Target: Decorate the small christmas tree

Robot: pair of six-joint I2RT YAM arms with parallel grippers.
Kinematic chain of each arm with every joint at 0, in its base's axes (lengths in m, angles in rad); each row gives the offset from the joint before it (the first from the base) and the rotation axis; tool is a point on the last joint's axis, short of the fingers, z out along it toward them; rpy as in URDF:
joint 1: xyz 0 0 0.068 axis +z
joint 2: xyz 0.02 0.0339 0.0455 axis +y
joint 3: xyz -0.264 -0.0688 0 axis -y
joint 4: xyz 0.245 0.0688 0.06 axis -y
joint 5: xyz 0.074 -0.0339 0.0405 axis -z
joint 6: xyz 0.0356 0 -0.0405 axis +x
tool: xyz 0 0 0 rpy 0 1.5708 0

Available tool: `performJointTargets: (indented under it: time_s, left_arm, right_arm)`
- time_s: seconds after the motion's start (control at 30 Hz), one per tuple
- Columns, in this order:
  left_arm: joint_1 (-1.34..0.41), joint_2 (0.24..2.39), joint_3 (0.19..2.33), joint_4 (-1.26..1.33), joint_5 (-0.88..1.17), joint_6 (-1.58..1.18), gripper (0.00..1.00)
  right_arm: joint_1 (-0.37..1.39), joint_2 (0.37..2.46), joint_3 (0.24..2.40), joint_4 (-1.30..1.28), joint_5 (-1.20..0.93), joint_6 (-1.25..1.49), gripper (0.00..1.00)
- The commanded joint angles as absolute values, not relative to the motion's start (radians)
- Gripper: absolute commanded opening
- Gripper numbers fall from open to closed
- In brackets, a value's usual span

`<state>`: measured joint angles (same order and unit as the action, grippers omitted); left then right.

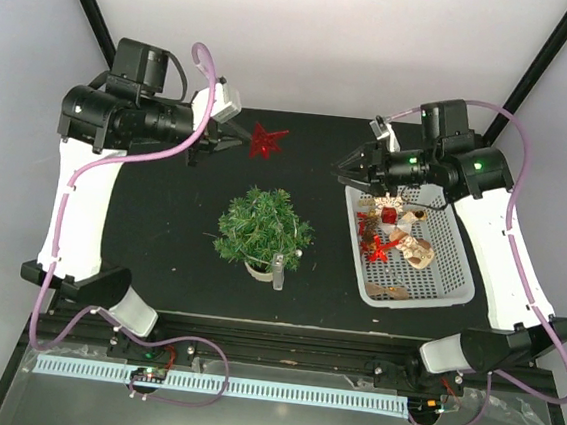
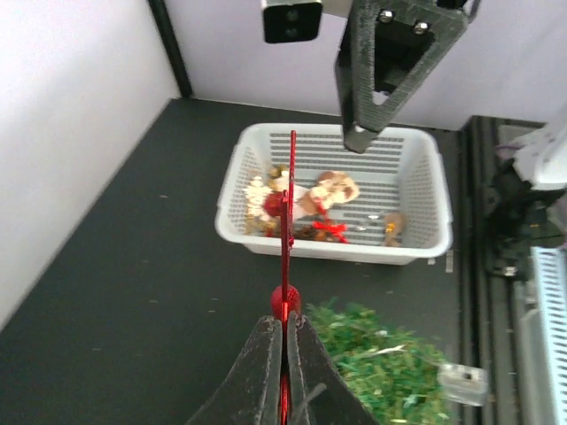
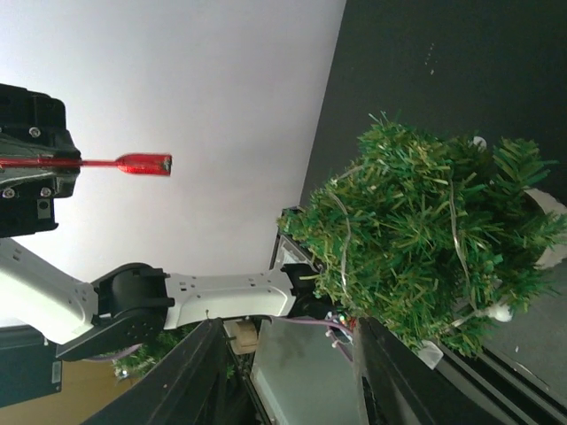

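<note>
The small christmas tree (image 1: pixel 262 226) stands in its cream pot at the middle of the black table, also visible in the left wrist view (image 2: pixel 381 363) and the right wrist view (image 3: pixel 425 239). A flat red star ornament (image 1: pixel 267 141) hangs in the air behind the tree, with my left gripper (image 1: pixel 238 144) shut on one of its points. In the left wrist view the star (image 2: pixel 291 204) is edge-on, rising from the closed left gripper (image 2: pixel 290 323). My right gripper (image 1: pixel 343 168) hovers open and empty over the far left corner of the basket, pointing left. In its own view the right gripper (image 3: pixel 292 354) has a wide gap between its jaws.
A white mesh basket (image 1: pixel 457 290) at the right holds several ornaments, red, white and brown (image 1: pixel 392 233); it also shows in the left wrist view (image 2: pixel 337 252). A small clear clip (image 1: pixel 278 272) sticks out by the tree's pot. Black frame posts stand at the back corners.
</note>
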<state>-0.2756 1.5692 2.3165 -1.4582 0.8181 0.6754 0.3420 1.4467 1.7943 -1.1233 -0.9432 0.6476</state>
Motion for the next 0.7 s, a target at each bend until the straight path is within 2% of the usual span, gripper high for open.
performJointTargets:
  time_s: [0.0, 0.17, 0.3, 0.67]
  left_arm:
    - [-0.272, 1.522, 2.244, -1.466, 0.977, 0.581, 0.02]
    - [-0.273, 1.517, 2.178, -1.548, 0.992, 0.639, 0.02]
    - [-0.273, 1.443, 2.052, -1.470, 0.941, 0.641, 0.02]
    - [-0.272, 1.343, 1.903, -1.399, 0.853, 0.617, 0.02]
  right_arm:
    - [0.335, 1.401, 1.762, -1.145, -0.931, 0.616, 0.42]
    - [0.333, 1.383, 1.745, -1.158, -0.912, 0.597, 0.41]
    - [0.332, 1.370, 1.720, -1.157, -0.900, 0.591, 0.41]
    - [0.331, 1.358, 1.671, -1.126, -0.886, 0.598, 0.41]
